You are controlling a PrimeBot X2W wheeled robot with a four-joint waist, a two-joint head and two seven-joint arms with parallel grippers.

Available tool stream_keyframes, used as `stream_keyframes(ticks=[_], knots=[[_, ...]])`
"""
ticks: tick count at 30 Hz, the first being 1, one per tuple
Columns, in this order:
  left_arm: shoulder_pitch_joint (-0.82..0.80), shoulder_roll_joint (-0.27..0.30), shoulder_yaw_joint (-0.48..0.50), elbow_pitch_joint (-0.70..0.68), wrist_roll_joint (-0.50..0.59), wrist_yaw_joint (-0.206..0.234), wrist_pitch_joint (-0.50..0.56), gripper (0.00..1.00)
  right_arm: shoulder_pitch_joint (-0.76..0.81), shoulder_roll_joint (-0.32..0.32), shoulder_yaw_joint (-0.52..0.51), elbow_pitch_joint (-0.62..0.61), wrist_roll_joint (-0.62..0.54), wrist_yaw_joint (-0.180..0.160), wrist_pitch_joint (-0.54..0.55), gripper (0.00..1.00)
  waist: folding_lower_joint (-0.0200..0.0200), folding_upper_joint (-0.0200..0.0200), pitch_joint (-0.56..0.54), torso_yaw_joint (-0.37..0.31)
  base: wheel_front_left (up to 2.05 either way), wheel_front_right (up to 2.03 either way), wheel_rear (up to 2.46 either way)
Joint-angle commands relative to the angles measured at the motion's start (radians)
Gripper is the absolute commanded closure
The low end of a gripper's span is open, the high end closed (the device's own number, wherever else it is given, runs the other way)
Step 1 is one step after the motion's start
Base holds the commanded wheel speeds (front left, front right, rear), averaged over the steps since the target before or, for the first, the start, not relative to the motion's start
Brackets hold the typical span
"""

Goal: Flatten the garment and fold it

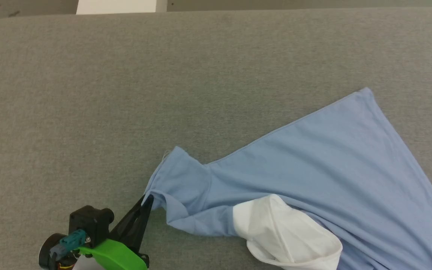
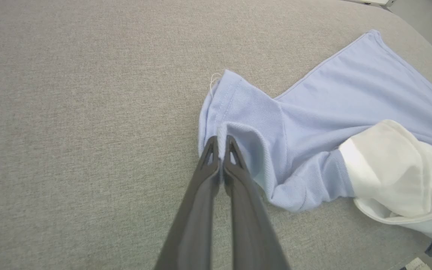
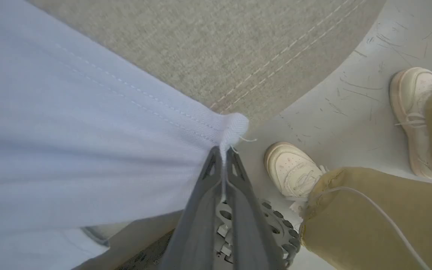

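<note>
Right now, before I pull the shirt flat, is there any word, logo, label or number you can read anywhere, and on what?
No text can be read in any view.
garment: plain blue cloth, with no print or logo on the side showing.
white part of it: blank.
A person's shoe: any marking is too blurred to read.
table cover: grey fabric, no writing.

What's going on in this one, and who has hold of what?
The robot is working on a light blue polo shirt lying on a grey padded table. Its left hand is shut on what looks like a sleeve edge. Its right hand is shut on a stitched hem corner out past the table's edge. The shirt is not flat: its white part is bunched near the front. A person's shoes show on the floor nearby.
</note>
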Motion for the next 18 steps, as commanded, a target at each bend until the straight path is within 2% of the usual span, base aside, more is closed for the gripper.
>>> stream_keyframes(ticks=[1,2,7,11,14,18], knots=[[0.007,0.004,0.005,0.002,-0.002,0.009,-0.004,1.00,-0.025,-0.002,0.014,-0.005,0.003,-0.002,-0.037,0.63,0.0001,-0.0001,-0.021,-0.022,0.00,0.00,0.00],[0.007,0.006,0.005,0.003,-0.003,0.009,-0.002,1.00,-0.042,-0.002,0.028,-0.017,0.001,-0.002,-0.062,0.00,0.0001,-0.0001,-0.024,-0.023,0.00,0.00,0.00],[-0.003,0.007,0.000,-0.002,-0.003,0.008,0.004,1.00,-0.158,-0.019,0.122,-0.167,-0.005,-0.002,-0.101,0.00,0.0001,-0.0001,-0.022,-0.014,0.00,0.00,0.00],[-0.031,0.002,-0.015,-0.007,0.002,0.001,0.008,1.00,-0.313,-0.109,0.226,-0.264,-0.003,-0.002,-0.049,0.00,0.0001,-0.0001,0.012,0.013,0.00,0.00,0.00],[-0.065,-0.010,-0.030,-0.007,0.007,-0.007,0.008,1.00,-0.430,-0.187,0.303,-0.270,-0.022,-0.002,0.017,0.00,0.0001,-0.0001,0.050,0.044,0.00,0.00,0.00],[-0.112,-0.026,-0.050,-0.002,0.016,-0.017,0.006,1.00,-0.575,-0.252,0.376,-0.194,-0.054,-0.002,0.098,0.00,0.0001,-0.0001,0.106,0.093,0.00,0.00,0.00]])
